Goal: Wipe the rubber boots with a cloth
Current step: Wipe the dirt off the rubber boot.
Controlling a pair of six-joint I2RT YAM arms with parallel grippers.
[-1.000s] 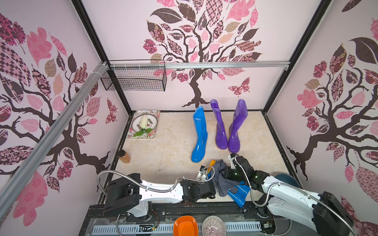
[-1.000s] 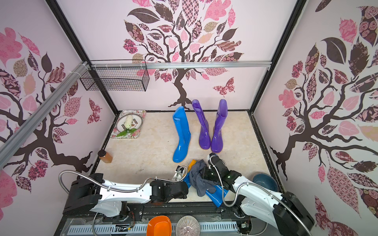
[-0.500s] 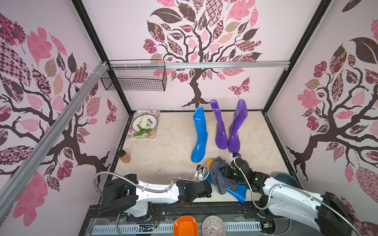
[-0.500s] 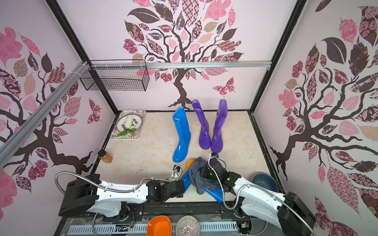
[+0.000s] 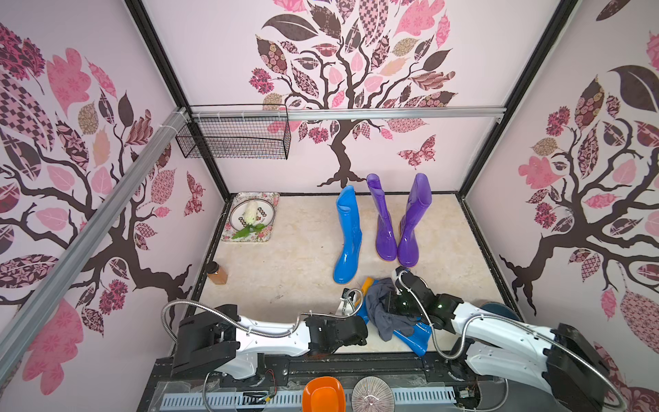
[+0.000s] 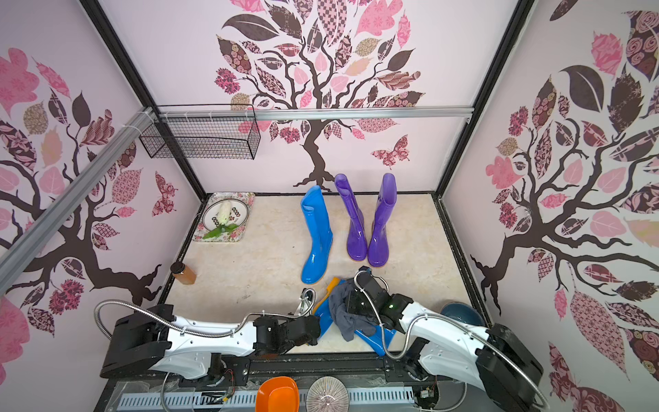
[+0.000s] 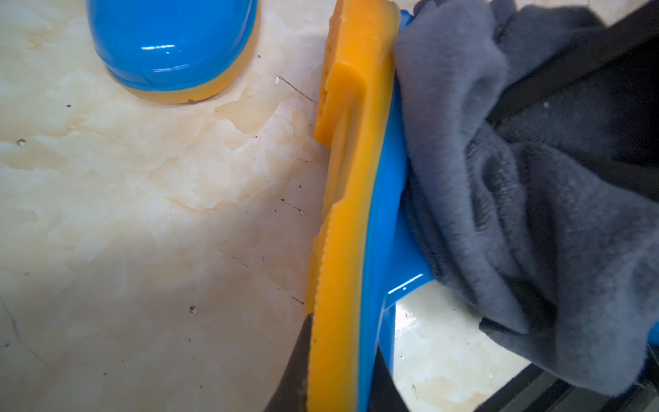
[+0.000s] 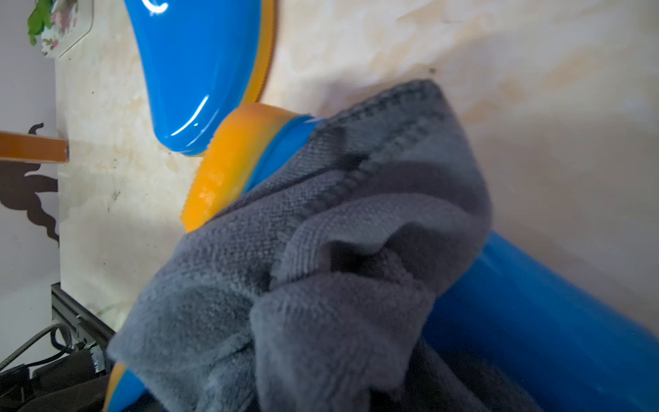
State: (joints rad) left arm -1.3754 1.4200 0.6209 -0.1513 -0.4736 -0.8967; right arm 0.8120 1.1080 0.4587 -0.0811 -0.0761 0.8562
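One blue boot [image 5: 347, 235] and two purple boots [image 5: 383, 221] [image 5: 413, 221] stand upright at the back of the floor. A second blue boot [image 5: 413, 339] lies on its side near the front edge, orange-yellow sole [image 7: 342, 178] turned to the left. My left gripper [image 7: 338, 388] is shut on that boot's foot, one finger on the sole and one on the blue upper. The dark grey cloth [image 5: 381, 310] is bunched over the lying boot's ankle. My right gripper [image 5: 395, 303] is shut on the cloth [image 8: 321, 249], which hides its fingers in the right wrist view.
A floral tray [image 5: 228, 235] holding a plate and a vegetable sits back left. An amber bottle [image 5: 217, 274] stands by the left wall. A wire basket [image 5: 235, 137] hangs above. A dark blue bowl [image 5: 495, 308] is at front right; an orange bowl [image 5: 322, 394] and a ribbed plate [image 5: 372, 394] lie below the front edge.
My right gripper still has the cloth at about the same place on the lying blue boot. The left gripper keeps its hold on the foot and has barely shifted.
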